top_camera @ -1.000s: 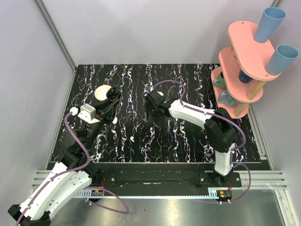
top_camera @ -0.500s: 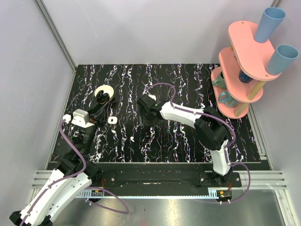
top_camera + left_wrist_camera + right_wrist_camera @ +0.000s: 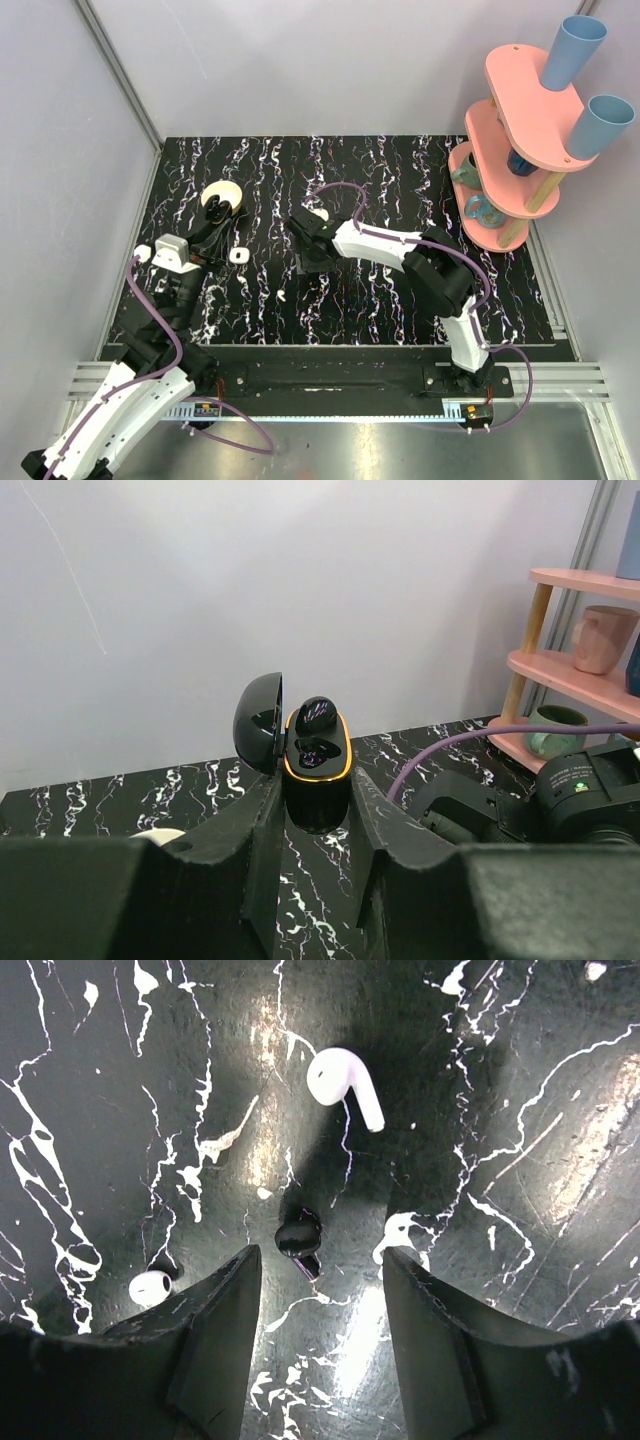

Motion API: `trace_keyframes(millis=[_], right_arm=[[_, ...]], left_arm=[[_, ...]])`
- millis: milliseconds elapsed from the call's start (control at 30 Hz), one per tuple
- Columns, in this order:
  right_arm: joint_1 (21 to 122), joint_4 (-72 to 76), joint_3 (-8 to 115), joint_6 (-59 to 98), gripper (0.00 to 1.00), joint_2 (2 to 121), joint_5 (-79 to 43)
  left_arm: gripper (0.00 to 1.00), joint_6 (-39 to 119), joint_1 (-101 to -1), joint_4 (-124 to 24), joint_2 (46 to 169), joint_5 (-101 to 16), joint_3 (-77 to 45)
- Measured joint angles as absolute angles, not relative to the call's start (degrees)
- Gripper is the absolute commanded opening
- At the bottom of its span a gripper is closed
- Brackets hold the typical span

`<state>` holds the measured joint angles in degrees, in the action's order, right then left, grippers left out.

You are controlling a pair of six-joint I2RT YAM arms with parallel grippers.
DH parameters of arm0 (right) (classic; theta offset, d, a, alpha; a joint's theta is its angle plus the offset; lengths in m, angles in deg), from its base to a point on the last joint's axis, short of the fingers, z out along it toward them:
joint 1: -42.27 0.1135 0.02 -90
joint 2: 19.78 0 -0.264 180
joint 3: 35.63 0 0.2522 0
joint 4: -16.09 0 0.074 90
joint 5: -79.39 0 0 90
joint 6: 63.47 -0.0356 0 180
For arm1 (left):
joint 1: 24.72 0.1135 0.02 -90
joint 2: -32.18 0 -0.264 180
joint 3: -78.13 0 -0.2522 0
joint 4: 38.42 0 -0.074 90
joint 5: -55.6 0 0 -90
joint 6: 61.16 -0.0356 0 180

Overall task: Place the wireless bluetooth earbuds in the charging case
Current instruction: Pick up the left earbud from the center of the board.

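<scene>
My left gripper (image 3: 213,222) is shut on an open black glossy charging case (image 3: 318,752) with an orange rim, held upright between its fingertips (image 3: 315,785). One black earbud (image 3: 318,712) sits in it. A cream round puck (image 3: 222,191) lies right beside that gripper and shows low left in the left wrist view (image 3: 150,834). My right gripper (image 3: 305,245) is open, pointing down at the mat. A loose black earbud (image 3: 298,1237) lies just ahead of its fingertips (image 3: 320,1265). A white stemmed earbud (image 3: 342,1078) lies beyond it. A small white earbud (image 3: 150,1286) lies at the left finger.
A small white piece (image 3: 238,256) lies on the black marbled mat (image 3: 400,300) near the left arm. A pink tiered rack (image 3: 520,130) with blue cups (image 3: 573,50) and mugs stands at the back right. Grey walls close in the back and sides.
My right gripper has moved left across the mat. My left gripper moved left toward the cream puck one second ago, and has barely moved since.
</scene>
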<state>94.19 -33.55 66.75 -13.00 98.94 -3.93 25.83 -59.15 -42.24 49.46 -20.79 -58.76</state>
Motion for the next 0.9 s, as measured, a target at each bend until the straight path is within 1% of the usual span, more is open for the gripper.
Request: trace_keyframes(millis=[467,567,900], right_arm=[[95.1,-34.6,70.0,-13.0,0.54,101.6,-2.1],[95.2,-35.0,70.4,-13.0,0.5,101.9,-1.7],[95.3,-36.1,71.3,-12.9,0.48,102.8,-1.0]], left_arm=[[0.0,26.3,-59.2,-42.9,49.4,-20.5,-59.0],[0.0,26.4,-59.2,-42.9,49.4,-20.4,-59.0],[0.0,26.9,-59.2,-43.1,49.3,-20.4,-59.2]])
